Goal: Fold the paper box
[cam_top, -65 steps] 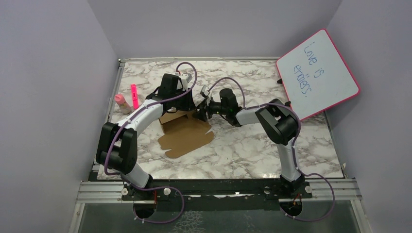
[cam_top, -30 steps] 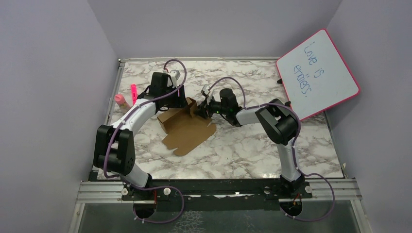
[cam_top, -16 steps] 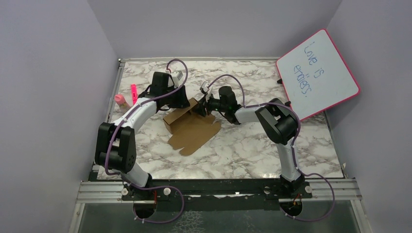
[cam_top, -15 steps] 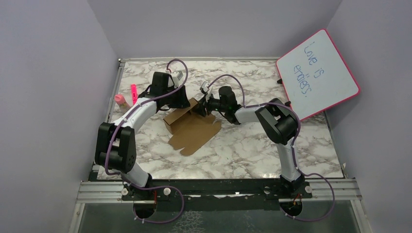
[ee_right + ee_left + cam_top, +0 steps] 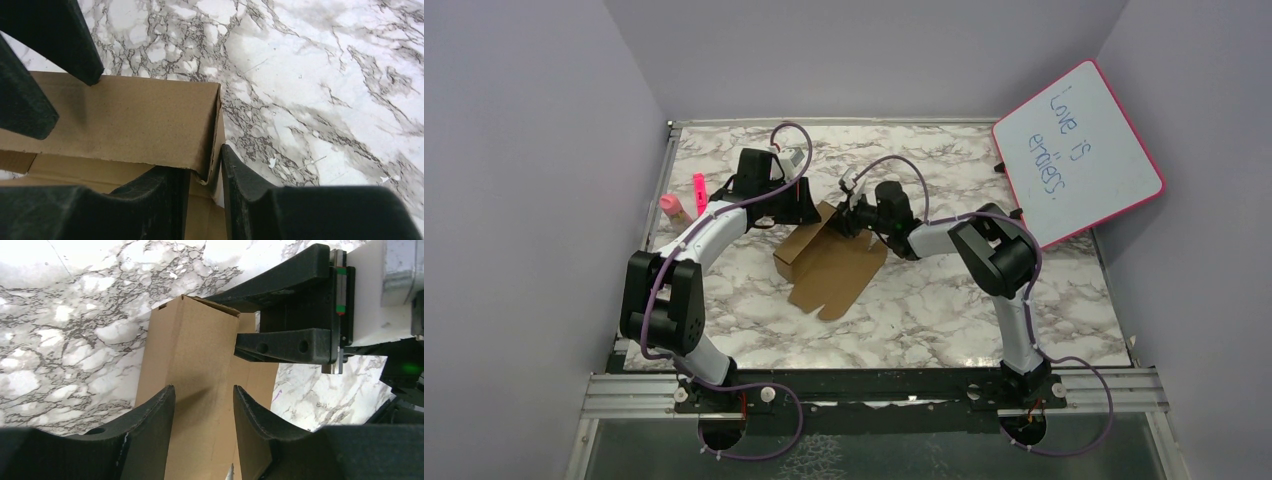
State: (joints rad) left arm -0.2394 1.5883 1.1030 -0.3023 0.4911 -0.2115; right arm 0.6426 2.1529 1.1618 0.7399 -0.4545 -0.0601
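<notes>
The paper box (image 5: 834, 268) is a brown die-cut cardboard sheet lying mid-table, with one side folded up into a wall at its far end. My left gripper (image 5: 809, 212) is part open. In the left wrist view it (image 5: 202, 387) hovers over the raised cardboard (image 5: 200, 355), its fingers on either side of the fold. My right gripper (image 5: 848, 217) is closing on the wall's corner edge, which shows between its jaws (image 5: 205, 160) in the right wrist view. The cardboard wall (image 5: 115, 115) runs left from there. The left gripper's fingers (image 5: 70, 40) stand over it.
A pink-framed whiteboard (image 5: 1079, 150) leans at the back right. A pink marker (image 5: 700, 196) and a small pink-capped bottle (image 5: 674, 210) lie by the left wall. Lilac walls close in the marble table (image 5: 984, 300) on three sides.
The cardboard has slid and turned to the right, its flat flap now pointing nearer the front. My left gripper drew back from the box, then came to its wall again.
</notes>
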